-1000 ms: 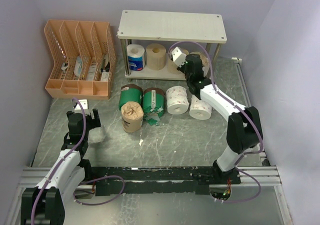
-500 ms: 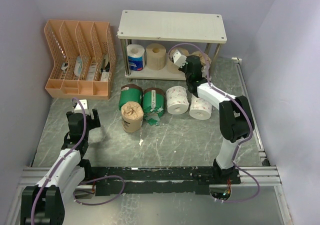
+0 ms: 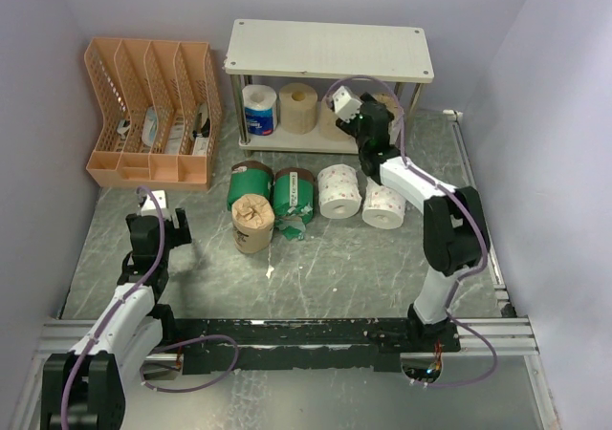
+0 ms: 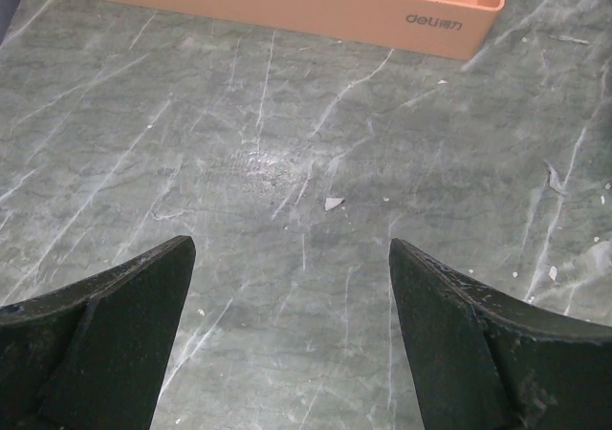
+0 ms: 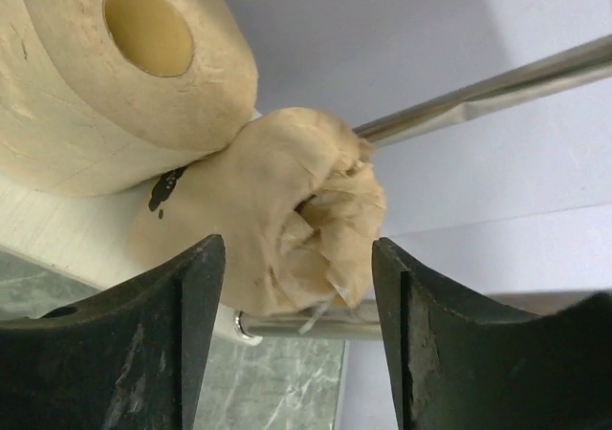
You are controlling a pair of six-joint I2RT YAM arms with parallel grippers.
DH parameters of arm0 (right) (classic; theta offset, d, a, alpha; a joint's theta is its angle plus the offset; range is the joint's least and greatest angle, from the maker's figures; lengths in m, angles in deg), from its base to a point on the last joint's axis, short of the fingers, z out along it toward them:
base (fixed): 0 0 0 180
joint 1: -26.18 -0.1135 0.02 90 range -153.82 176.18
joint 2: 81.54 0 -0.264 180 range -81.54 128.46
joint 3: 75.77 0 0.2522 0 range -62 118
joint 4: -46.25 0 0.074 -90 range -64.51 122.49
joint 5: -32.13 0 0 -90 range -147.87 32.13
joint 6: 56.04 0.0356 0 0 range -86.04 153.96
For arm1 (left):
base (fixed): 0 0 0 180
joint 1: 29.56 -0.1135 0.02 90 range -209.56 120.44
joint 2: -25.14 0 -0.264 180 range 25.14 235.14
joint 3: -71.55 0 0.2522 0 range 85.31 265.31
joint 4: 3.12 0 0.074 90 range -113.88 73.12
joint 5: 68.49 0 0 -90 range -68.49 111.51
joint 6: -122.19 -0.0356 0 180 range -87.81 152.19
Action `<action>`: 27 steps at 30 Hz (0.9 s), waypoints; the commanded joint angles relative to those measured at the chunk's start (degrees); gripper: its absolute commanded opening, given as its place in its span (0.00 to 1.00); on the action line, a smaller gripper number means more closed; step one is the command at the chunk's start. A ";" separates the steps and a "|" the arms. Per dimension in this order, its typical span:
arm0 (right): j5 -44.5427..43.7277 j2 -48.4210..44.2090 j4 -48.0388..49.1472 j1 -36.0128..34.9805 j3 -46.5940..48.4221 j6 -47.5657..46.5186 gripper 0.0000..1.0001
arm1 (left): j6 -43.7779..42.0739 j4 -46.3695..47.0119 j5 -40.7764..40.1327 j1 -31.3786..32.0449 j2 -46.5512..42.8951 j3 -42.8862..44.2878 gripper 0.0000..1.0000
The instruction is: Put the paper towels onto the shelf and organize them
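The shelf [image 3: 325, 48] stands at the back. Its lower board carries a blue-and-white roll [image 3: 259, 110] and a tan roll [image 3: 297, 107]. My right gripper [image 3: 368, 115] reaches under the top board at the right end. In the right wrist view a brown-paper wrapped roll [image 5: 277, 220] lies on the lower board against a tan roll [image 5: 105, 86]. The right gripper [image 5: 292, 258] stands open around its crumpled end, with a gap on the right side. My left gripper [image 4: 292, 258] is open over bare table, nothing between its fingers.
On the table before the shelf lie two green wrapped rolls [image 3: 250, 183] [image 3: 293, 193], a brown-wrapped roll [image 3: 252, 223] and two white patterned rolls [image 3: 338, 191] [image 3: 383, 206]. An orange file organizer [image 3: 153, 115] stands back left. A silver shelf post [image 5: 497, 86] runs beside the right gripper.
The right gripper's jaws have opened off the brown-paper wrapped roll, which now rests on the lower board. The left arm has not moved.
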 commanded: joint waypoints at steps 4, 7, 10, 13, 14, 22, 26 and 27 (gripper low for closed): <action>3.48 -16.83 -1.18 -3.13 -7.71 12.46 0.69 | 0.24 1.68 3.62 -2.18 1.07 0.89 0.94; 4.71 -24.86 -7.12 -6.80 -11.53 20.44 0.81 | -0.39 1.23 5.62 -2.39 1.22 1.11 0.94; 6.88 -31.56 -14.19 -12.57 -16.20 24.78 0.81 | -0.79 1.22 6.52 -3.89 1.17 1.12 0.94; 10.93 -35.97 -20.65 -16.53 -19.97 27.94 0.81 | -0.87 1.30 6.46 -3.60 1.40 1.05 0.94; 10.07 -36.36 -23.79 -18.69 -20.03 28.08 0.81 | -1.01 1.38 6.33 -3.46 1.47 1.03 0.94; -0.95 -39.38 -36.15 -24.47 -24.26 24.83 0.79 | -1.22 1.53 4.76 -1.45 0.93 0.68 0.94; -0.93 -38.89 -36.10 -25.14 -25.65 23.36 0.78 | -1.22 1.44 3.56 -0.49 0.65 0.51 0.94; -1.07 -38.61 -35.34 -25.16 -26.14 23.00 0.77 | -1.22 1.44 3.27 -0.14 0.50 0.50 0.94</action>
